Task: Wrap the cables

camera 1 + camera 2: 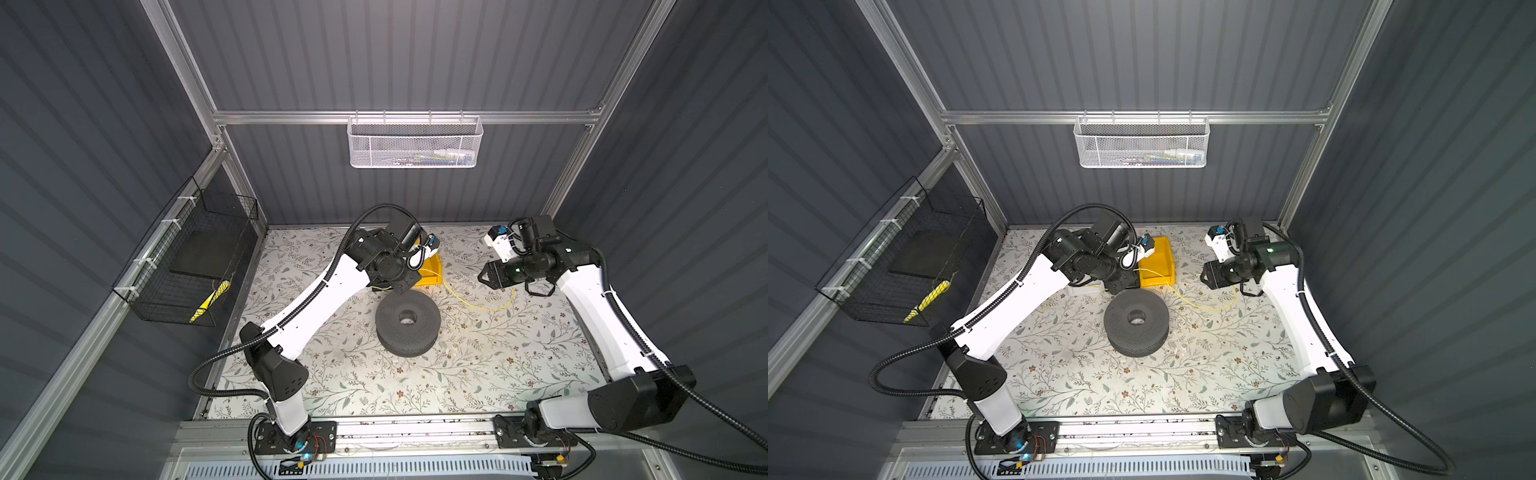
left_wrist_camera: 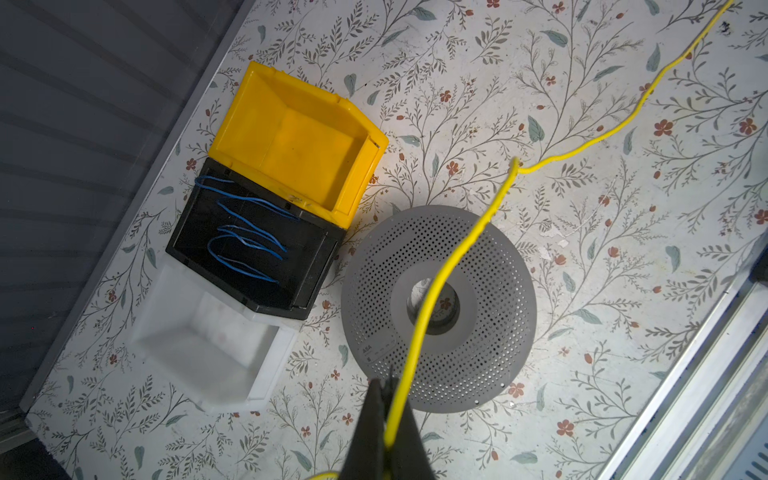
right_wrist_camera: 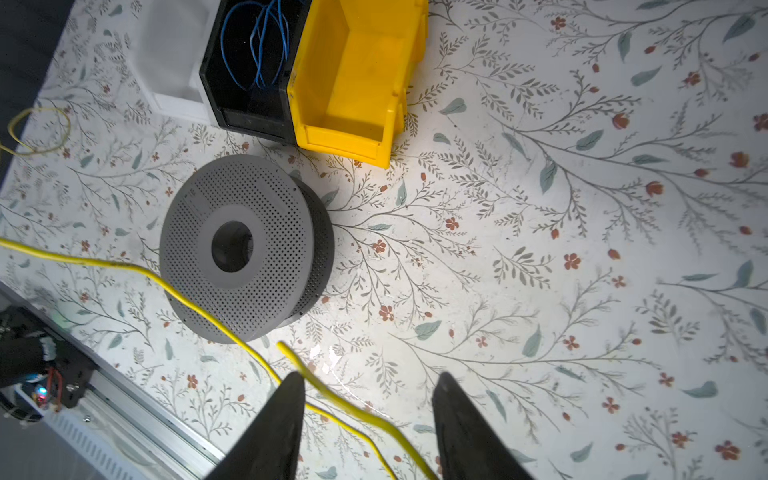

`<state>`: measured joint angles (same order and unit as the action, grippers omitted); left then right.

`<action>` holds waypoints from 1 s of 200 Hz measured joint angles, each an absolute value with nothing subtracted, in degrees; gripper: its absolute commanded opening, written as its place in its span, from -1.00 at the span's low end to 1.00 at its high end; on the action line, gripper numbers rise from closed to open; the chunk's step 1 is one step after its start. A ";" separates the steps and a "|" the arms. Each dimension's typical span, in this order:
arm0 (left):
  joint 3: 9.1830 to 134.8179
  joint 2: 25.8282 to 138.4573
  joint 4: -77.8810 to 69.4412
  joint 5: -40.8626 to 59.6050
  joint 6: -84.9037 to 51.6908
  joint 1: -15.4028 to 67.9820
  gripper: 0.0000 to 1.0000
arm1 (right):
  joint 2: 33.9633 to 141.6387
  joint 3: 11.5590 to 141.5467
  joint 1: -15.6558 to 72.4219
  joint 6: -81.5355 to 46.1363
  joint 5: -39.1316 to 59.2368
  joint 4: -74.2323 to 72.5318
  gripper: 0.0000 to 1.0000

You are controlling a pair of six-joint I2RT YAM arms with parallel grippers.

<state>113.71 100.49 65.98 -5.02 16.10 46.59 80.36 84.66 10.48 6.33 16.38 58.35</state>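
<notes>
Far left, three small bins touching in a row: white bin (image 2: 208,336), black bin (image 2: 249,249) holding short blue wires (image 2: 245,232), yellow bin (image 2: 291,141). Just beside them, left gripper (image 2: 384,407) pinched shut on the thin yellow wire (image 2: 453,257), raised off the tabletop (image 1: 478,365). From that pinch, wire strung across the perforated grey spool (image 2: 490,291), which lies flat mid-table with nothing wound on it yet. Further right, wire sagging in a loose curve, then rising to the right gripper (image 3: 369,378): jaws apart, strand running between them, free end poking out near one fingertip, not pinched.

Likely trouble:
- Closing on so thin a strand this near its tip: easy to miss, or to flick it sideways out of the gap.
- Slack this loose: prone to snagging on the spool's rim or the yellow bin's corner once pulled.
- Too hard a tug from the right: risk of sliding out of the left pinch.

Hidden or unclear:
- Small yellow loop (image 3: 67,124) beyond the left arm, its link to the main strand impossible to trace.
- Left gripper's tips, covered by the wrist in both top views.
- Spool's core, out of sight between its flanges.
- Contact between wire and spool, impossible to judge.
</notes>
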 measured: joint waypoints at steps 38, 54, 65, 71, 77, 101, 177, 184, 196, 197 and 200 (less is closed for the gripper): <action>113.62 100.20 65.91 -5.26 16.10 46.59 -1.00 | 80.31 84.64 10.55 6.07 13.47 58.24 -0.53; 112.95 99.94 65.71 -5.45 16.10 46.57 -1.00 | 80.18 84.53 10.57 5.98 12.05 57.82 -0.72; 112.29 99.72 65.49 -5.48 16.10 46.59 -1.00 | 79.79 84.05 10.57 5.72 11.29 57.06 -0.83; 111.74 99.50 65.28 -5.58 16.08 46.59 -1.00 | 79.46 83.66 10.57 5.45 10.66 56.71 -0.89; 111.28 99.31 65.14 -5.61 16.08 46.57 -1.00 | 79.07 83.24 10.57 5.10 10.17 56.40 -0.95; 109.78 98.59 64.79 -5.93 15.92 46.59 -1.00 | 76.69 82.04 10.57 4.16 7.49 54.68 -1.00; 97.25 96.95 59.16 -6.20 13.28 46.59 -1.00 | 67.55 89.71 -5.08 -6.98 6.72 46.06 -1.00; 96.09 96.95 58.37 -6.20 13.02 46.63 -1.00 | 67.55 91.02 -6.28 -8.12 7.25 45.25 -1.00; 94.41 96.84 57.06 -6.28 12.58 46.98 -1.00 | 67.59 91.77 -7.16 -9.98 8.03 43.72 -1.00; 94.21 96.77 56.90 -6.28 12.58 47.03 -1.00 | 67.59 91.77 -7.18 -10.07 8.12 43.66 -1.00; 93.78 96.64 56.58 -6.35 12.43 47.11 -1.00 | 67.59 91.72 -7.29 -10.39 8.32 43.35 -1.00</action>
<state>93.78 96.64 56.58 -6.35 12.43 47.11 67.59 91.72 -7.29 -10.39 8.32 43.35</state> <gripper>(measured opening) 0.063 0.048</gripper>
